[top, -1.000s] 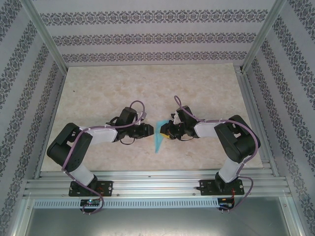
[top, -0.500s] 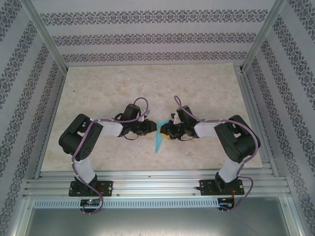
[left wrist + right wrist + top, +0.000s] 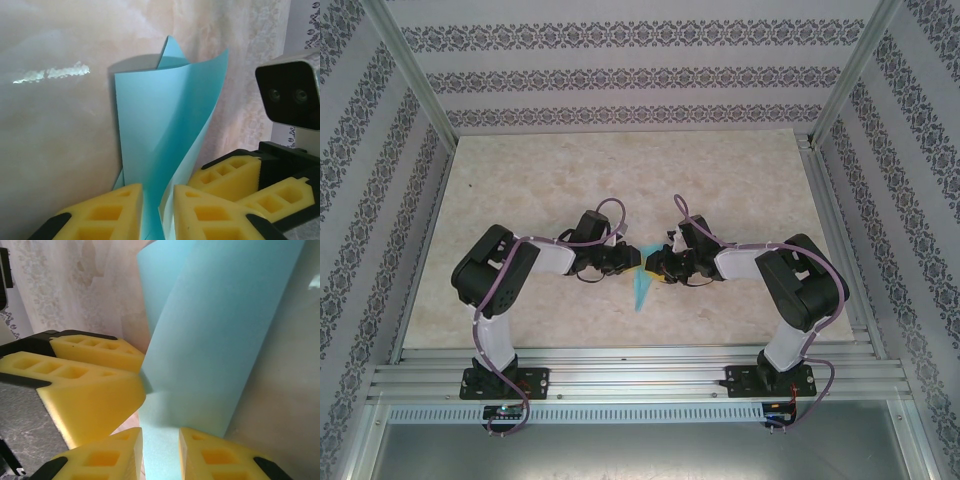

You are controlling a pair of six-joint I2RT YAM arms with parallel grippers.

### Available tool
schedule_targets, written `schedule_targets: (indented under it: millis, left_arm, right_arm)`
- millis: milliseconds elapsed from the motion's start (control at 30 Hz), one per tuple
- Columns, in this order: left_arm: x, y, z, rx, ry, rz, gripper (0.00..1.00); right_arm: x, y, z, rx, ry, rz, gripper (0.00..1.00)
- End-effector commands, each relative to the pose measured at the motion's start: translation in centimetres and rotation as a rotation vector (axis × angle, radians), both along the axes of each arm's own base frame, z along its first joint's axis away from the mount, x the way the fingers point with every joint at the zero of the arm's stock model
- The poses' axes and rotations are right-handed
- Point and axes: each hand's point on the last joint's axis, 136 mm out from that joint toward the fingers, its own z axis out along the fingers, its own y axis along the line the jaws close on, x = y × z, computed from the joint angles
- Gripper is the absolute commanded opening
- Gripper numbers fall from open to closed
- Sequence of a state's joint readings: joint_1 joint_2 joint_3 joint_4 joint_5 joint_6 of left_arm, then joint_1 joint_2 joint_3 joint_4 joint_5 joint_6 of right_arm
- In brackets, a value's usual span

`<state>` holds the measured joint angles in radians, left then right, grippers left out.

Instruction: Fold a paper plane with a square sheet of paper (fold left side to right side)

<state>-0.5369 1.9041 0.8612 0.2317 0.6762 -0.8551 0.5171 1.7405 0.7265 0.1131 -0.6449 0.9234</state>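
Both arms meet mid-table. The square sheet of paper (image 3: 640, 288) stands curled on edge between them, its length running from the fingertips back toward the bases. The right gripper (image 3: 161, 436) stands partly open around it. The left gripper (image 3: 157, 195) straddles it, but I can't tell if it's biting. Both sit equally close.

Seen from above, the paper (image 3: 640, 290) is a mere sliver between the left gripper (image 3: 634, 258) and right gripper (image 3: 655, 265), its shape too small to read. On the left wrist camera its lower end runs off the bottom edge between the left fingers (image 3: 107, 212); whether they pinch it cannot be told. On the right wrist camera its top and bottom are both cut off, the right fingers (image 3: 100, 460) likewise cropped.
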Motion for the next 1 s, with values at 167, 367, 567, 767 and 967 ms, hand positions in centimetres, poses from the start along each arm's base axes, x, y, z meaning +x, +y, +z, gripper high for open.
schedule_targets:
  millis: [167,367,567,767,967]
  left_arm:
    - [0.8,-0.6,0.3,-0.019,-0.029,-0.006,0.08]
    - [0.7,-0.1,-0.3,0.015,-0.026,0.007,0.00]
    - [0.4,0.2,-0.8,0.029,-0.022,0.008,0.00]
    - [0.0,0.3,-0.8,0.021,-0.020,0.003,0.00]
    - [0.0,0.3,-1.0,0.023,-0.021,-0.003,0.00]
  right_arm:
    - [0.4,0.3,0.1,0.005,-0.015,-0.006,0.26]
    - [0.6,-0.2,1.5,0.003,-0.052,-0.009,0.28]
    - [-0.2,0.2,3.0,0.016,-0.080,0.023,0.24]
    - [-2.0,1.7,3.0,0.005,-0.070,0.063,0.24]
    - [-3.4,3.2,2.3,-0.009,-0.053,0.102,0.24]
